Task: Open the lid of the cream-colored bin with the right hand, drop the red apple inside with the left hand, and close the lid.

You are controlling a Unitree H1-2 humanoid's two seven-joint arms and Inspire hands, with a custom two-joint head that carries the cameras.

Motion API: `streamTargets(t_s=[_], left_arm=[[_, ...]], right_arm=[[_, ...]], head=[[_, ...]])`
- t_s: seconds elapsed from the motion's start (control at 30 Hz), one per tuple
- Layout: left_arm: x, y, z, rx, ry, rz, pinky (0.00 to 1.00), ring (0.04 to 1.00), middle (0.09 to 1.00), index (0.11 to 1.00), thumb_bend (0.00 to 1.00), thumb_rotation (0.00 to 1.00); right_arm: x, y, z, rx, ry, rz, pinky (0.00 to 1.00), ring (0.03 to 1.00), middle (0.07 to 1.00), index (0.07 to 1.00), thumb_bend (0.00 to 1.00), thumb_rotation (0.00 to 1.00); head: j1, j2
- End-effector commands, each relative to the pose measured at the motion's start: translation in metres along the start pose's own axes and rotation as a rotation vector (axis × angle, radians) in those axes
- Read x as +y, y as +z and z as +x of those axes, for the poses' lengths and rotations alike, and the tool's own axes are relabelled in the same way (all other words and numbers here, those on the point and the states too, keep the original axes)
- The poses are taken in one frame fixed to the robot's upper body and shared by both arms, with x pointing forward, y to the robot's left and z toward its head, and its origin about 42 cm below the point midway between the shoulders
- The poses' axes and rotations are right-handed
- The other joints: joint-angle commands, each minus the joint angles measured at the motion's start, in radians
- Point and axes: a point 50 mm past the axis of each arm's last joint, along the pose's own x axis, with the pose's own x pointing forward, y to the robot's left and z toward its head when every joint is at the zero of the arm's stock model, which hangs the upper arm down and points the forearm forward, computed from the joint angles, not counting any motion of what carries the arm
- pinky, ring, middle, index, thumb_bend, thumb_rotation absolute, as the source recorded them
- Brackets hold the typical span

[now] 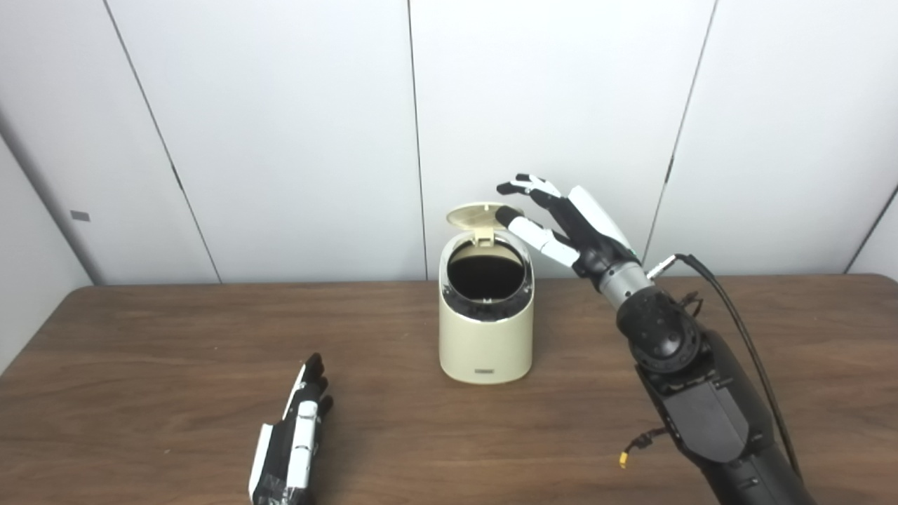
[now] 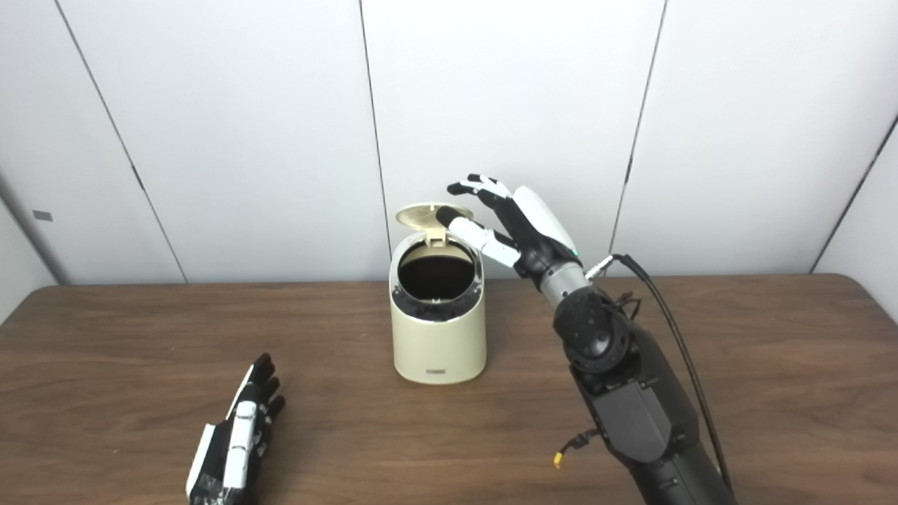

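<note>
While the round cream-coloured plastic lid (image 1: 479, 215) stands tipped up and back on its hinge, the cream-coloured cylindrical bin (image 1: 485, 315) sits open near the middle of the dark brown wooden bench (image 1: 168, 365), its dark interior showing. The right hand (image 1: 561, 221) is raised just beside the lid, fingers (image 1: 526, 184) spread apart and holding nothing, thumb tip at the lid's edge. The left hand (image 1: 295, 435) is held on its side above the bench, well apart from the bin, fingers straight and together, empty. No red apple is visible.
</note>
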Motion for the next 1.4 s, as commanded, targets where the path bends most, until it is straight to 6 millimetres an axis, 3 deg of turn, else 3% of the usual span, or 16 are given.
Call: streamTargets(t_s=[0.0, 0.3, 0.57, 0.83, 1.37], left_arm=[[0.0, -0.017, -0.01, 0.069, 0.002, -0.015, 0.96, 1.0, 1.0, 1.0, 0.45, 0.93], [-0.001, -0.019, -0.006, 0.07, -0.012, 0.012, 0.98, 1.0, 1.0, 1.0, 0.51, 0.83], [0.0, -0.021, -0.004, 0.073, 0.003, 0.009, 1.0, 1.0, 1.0, 1.0, 0.48, 0.81], [-0.003, -0.023, -0.004, 0.073, 0.003, 0.04, 1.0, 1.0, 1.0, 1.0, 0.52, 0.81], [-0.006, -0.022, -0.005, 0.071, -0.003, 0.047, 1.0, 1.0, 1.0, 1.0, 0.53, 0.81]], right_arm=[[-0.022, 0.031, 0.013, -0.111, -0.038, -0.061, 0.92, 0.996, 0.964, 0.829, 0.59, 1.0], [-0.026, 0.034, 0.007, -0.128, -0.007, -0.164, 0.97, 1.0, 0.993, 0.825, 0.62, 1.0], [-0.037, 0.029, -0.002, -0.12, 0.004, -0.2, 0.99, 1.0, 0.991, 0.794, 0.6, 1.0], [-0.042, 0.023, -0.015, -0.103, 0.008, -0.259, 0.98, 1.0, 0.991, 0.77, 0.61, 1.0], [-0.024, 0.02, -0.023, -0.115, 0.082, -0.361, 0.98, 1.0, 0.974, 0.781, 0.6, 1.0]], head=[[-0.002, 0.0], [0.001, 0.0], [0.006, -0.001], [0.006, -0.001], [0.008, 0.007]])
